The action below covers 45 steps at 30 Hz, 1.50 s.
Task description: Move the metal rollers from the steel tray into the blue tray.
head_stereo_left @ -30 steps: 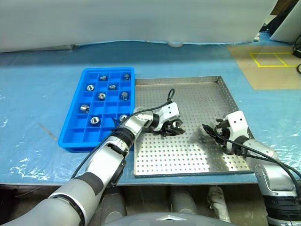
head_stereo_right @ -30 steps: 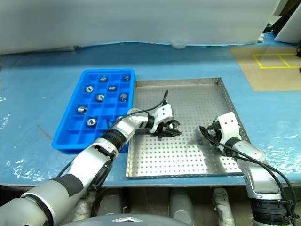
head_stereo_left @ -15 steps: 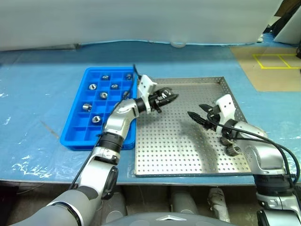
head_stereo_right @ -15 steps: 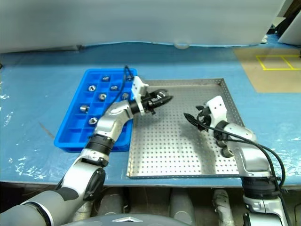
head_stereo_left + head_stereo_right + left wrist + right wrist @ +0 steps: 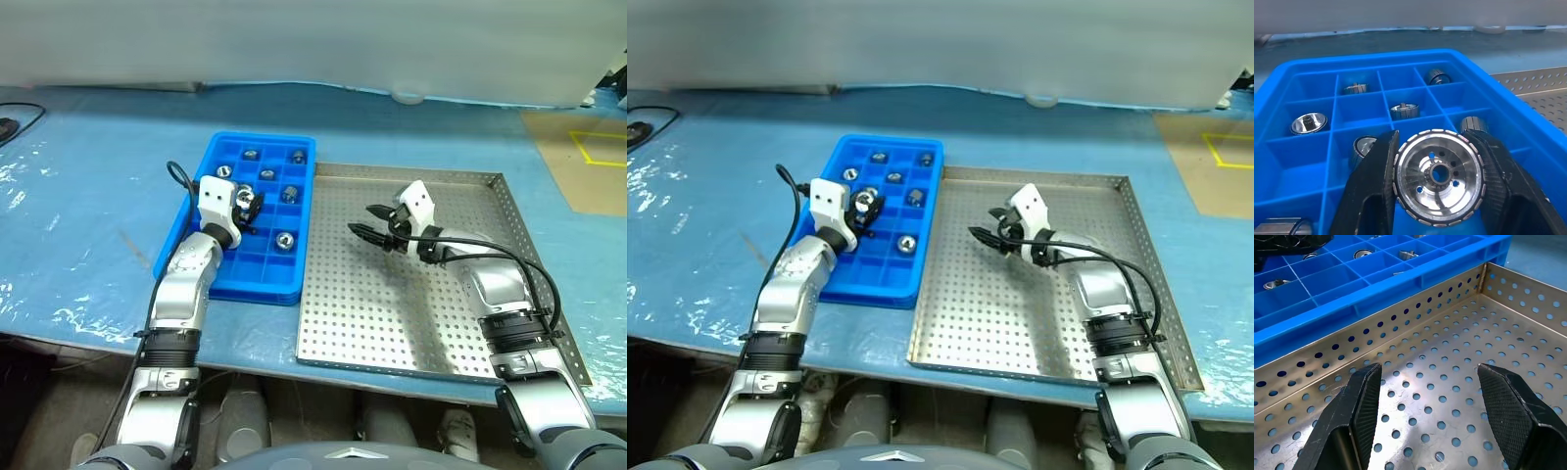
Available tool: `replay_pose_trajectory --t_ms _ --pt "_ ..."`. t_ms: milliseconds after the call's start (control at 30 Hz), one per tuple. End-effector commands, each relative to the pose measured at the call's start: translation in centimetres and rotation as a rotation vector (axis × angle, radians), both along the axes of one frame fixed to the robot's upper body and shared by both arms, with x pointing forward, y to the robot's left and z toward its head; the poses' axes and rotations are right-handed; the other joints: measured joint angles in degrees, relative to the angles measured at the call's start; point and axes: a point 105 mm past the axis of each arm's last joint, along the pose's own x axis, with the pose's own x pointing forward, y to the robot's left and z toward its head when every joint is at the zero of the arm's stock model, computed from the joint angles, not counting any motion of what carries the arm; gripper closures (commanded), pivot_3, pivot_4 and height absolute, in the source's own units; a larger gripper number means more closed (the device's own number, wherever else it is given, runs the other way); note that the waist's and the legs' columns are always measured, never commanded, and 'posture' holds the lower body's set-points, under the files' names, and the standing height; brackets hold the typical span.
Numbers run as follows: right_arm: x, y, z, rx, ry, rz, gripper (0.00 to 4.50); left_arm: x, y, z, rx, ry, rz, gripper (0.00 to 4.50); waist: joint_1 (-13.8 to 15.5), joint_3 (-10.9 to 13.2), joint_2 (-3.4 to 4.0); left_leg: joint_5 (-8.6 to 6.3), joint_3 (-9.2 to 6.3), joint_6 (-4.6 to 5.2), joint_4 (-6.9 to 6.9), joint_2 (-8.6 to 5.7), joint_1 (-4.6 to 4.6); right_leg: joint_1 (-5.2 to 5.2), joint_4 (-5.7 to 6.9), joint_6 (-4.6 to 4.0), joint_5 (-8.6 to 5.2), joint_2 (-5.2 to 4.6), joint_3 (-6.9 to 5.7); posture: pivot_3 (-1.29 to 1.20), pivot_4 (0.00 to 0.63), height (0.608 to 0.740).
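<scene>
My left gripper [image 5: 247,208] is shut on a metal roller [image 5: 1439,174], a shiny ribbed disc with a hollow centre. It holds the roller level over the middle compartments of the blue tray [image 5: 235,290]. Several other rollers [image 5: 283,239] lie in separate compartments of that tray [image 5: 1283,161]. My right gripper [image 5: 361,219] hangs open over the left half of the steel tray [image 5: 392,313], near the rim that meets the blue tray. Nothing lies between its fingers [image 5: 1359,396], and the perforated floor [image 5: 1444,396] shows beneath them.
Both trays sit side by side on a blue table cover [image 5: 88,196]. A black cable [image 5: 15,122] lies at the far left. A brown floor patch with yellow tape [image 5: 593,152] is at the far right. The steel tray's low rim [image 5: 1376,340] separates the two trays.
My left gripper has carried the roller from over the steel tray leftward to over the blue tray. The right gripper moved left and forward across the steel tray, still open. The camera view shifted.
</scene>
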Motion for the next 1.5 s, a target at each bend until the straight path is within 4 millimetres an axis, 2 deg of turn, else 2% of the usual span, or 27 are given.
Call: replay_pose_trajectory --t_ms 33,367,433,500,600,700,800,967,1167,1333,1500 --pt "-0.1 0.0 0.4 -0.002 -0.032 0.008 1.21 -0.7 -0.5 0.4 0.027 -0.016 -0.03 2.76 0.06 0.0 0.0 0.01 0.0 -0.03 -0.01 0.01 0.02 -0.01 0.02 0.0 0.0 0.01 0.0 0.01 0.15 0.74" --pt "-0.6 -0.7 -0.2 -0.018 -0.03 -0.02 1.21 -0.3 0.0 -1.9 0.077 0.095 -0.022 2.76 -0.14 0.0 0.0 0.1 -0.01 -0.17 -0.06 0.03 0.03 -0.13 0.17 0.02 0.0 0.05 0.02 -0.02 0.15 0.74" --pt "-0.6 -0.8 -0.3 -0.019 -0.03 -0.024 1.21 -0.2 0.1 -2.0 0.081 0.104 -0.019 2.04 -0.13 0.0 0.0 0.1 -0.01 -0.17 -0.06 0.03 0.03 -0.13 0.17 0.02 0.0 0.05 0.02 -0.03 0.15 0.74" --pt "-0.6 -0.8 -0.3 -0.019 -0.03 -0.028 1.21 -0.2 -0.2 -2.1 0.086 0.113 -0.046 1.52 -0.17 0.0 0.0 0.1 -0.01 -0.17 -0.07 0.03 0.03 -0.13 0.17 0.02 0.0 0.05 0.02 -0.03 0.15 0.74" --pt "-0.7 -1.0 -0.2 -0.016 -0.033 -0.035 1.21 -0.2 -1.4 -0.9 0.04 0.07 -0.128 0.55 -0.17 0.0 0.0 0.1 -0.01 -0.18 -0.08 0.03 0.03 -0.14 0.17 0.02 0.0 0.05 0.02 -0.04 0.15 0.74" --pt "-0.7 -1.3 -0.1 -0.018 -0.036 -0.044 1.21 -0.4 -2.6 0.7 -0.009 0.013 -0.234 0.55 -0.02 0.0 0.0 0.11 -0.01 -0.18 -0.07 0.02 0.02 -0.14 0.17 0.02 0.0 0.04 0.03 -0.05 0.15 0.74" --pt "-0.8 -1.7 0.1 -0.022 -0.04 -0.056 1.21 -0.5 -2.9 1.9 -0.035 -0.029 -0.301 0.55 -0.08 0.0 -0.01 0.11 -0.01 -0.19 -0.08 0.02 0.02 -0.14 0.17 0.02 0.0 0.04 0.03 -0.06 0.15 0.74" --pt "-1.1 -3.5 0.5 -0.034 -0.044 -0.09 1.21 -1.5 -4.3 3.2 -0.03 -0.072 -0.495 0.55 -0.53 0.0 -0.01 0.12 0.0 -0.2 -0.13 0.02 0.02 -0.18 0.17 0.02 0.0 0.05 0.04 -0.09 0.15 0.74" --pt "-2.2 -6.2 1.0 -0.065 -0.047 -0.135 1.21 -2.5 -6.0 3.1 0.014 -0.082 -0.68 0.55 -1.19 0.01 -0.01 0.13 0.0 -0.21 -0.14 0.0 0.02 -0.18 0.17 0.02 0.0 0.05 0.06 -0.14 0.15 0.74" --pt "-3.6 -9.4 1.5 -0.11 -0.05 -0.219 1.21 -3.4 -8.7 3.0 0.01 -0.106 -0.82 0.55 -1.44 0.01 -0.01 0.13 0.02 -0.2 -0.13 0.0 0.05 -0.18 0.18 0.02 0.0 0.05 0.11 -0.22 0.15 0.74" --pt "-5.6 -11.1 1.7 -0.136 -0.037 -0.267 1.21 -3.8 -11.4 2.6 0.013 -0.121 -0.923 0.55 -2.56 0.01 -0.02 0.12 0.04 -0.19 -0.13 0.0 0.07 -0.17 0.18 0.02 -0.01 0.04 0.13 -0.3 0.15 0.74"
